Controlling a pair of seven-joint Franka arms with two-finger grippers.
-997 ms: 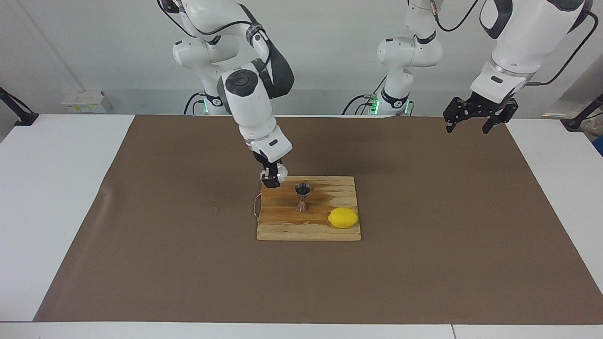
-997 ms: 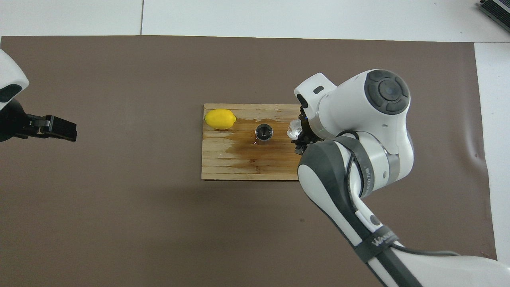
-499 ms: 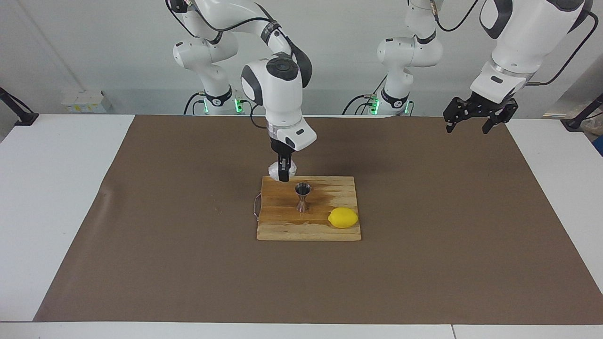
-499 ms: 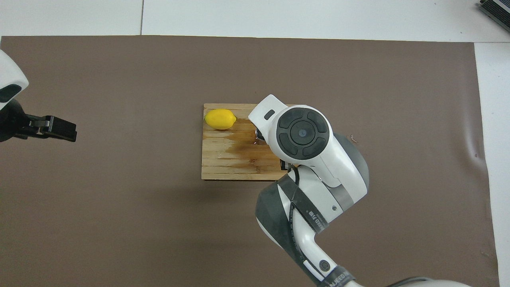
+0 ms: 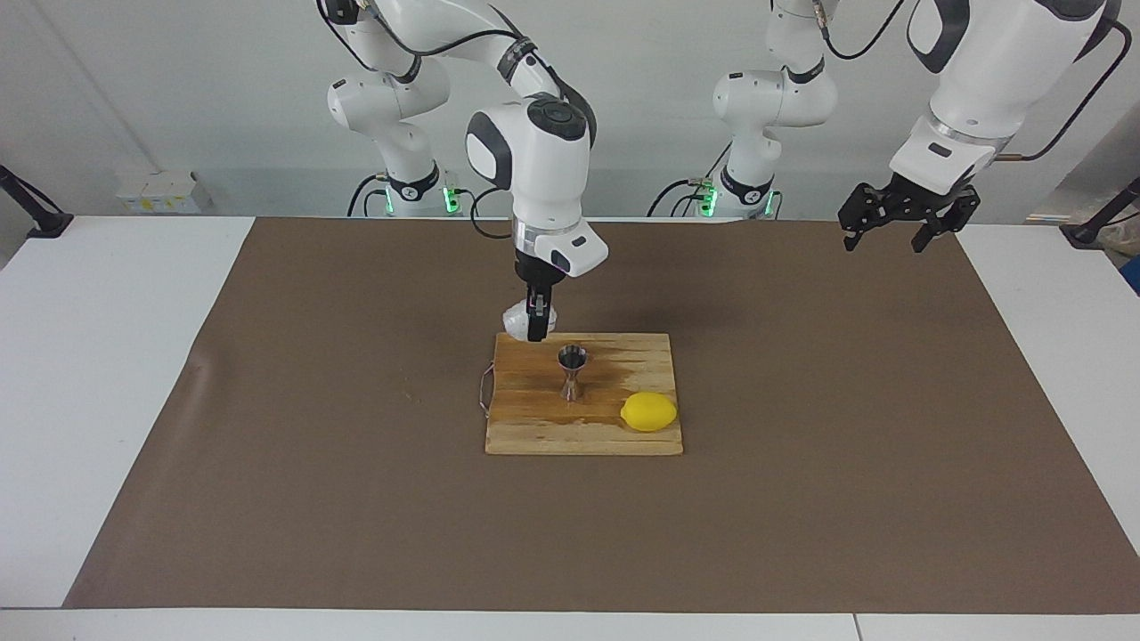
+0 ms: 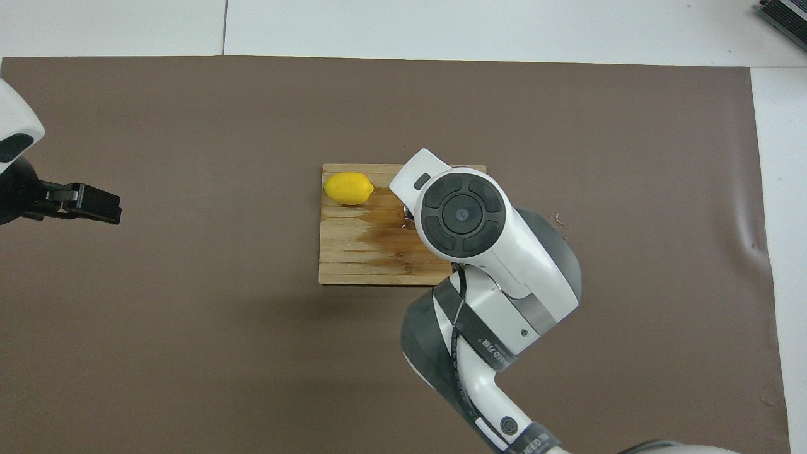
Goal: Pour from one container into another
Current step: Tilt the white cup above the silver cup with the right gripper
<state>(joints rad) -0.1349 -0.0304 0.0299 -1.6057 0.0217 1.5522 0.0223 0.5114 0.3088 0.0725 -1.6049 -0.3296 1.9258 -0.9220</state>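
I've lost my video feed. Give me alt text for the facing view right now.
The right gripper holds the frosted cup well above the wooden board, by its handle end, close to the upright steel jigger. A lemon lies on the board beside the jigger. The left gripper waits, open, high over its own end of the table.

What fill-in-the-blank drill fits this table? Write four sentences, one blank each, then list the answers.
1. The right gripper is shut on the frosted whitish ____.
2. The shiny steel hourglass jigger stands upright on the wooden ____.
3. The yellow lemon lies on the wooden cutting board, ____ from the robots than the jigger.
4. The waiting left gripper, held over the brown mat, is ____.

Answers: cup; cutting board; farther; open
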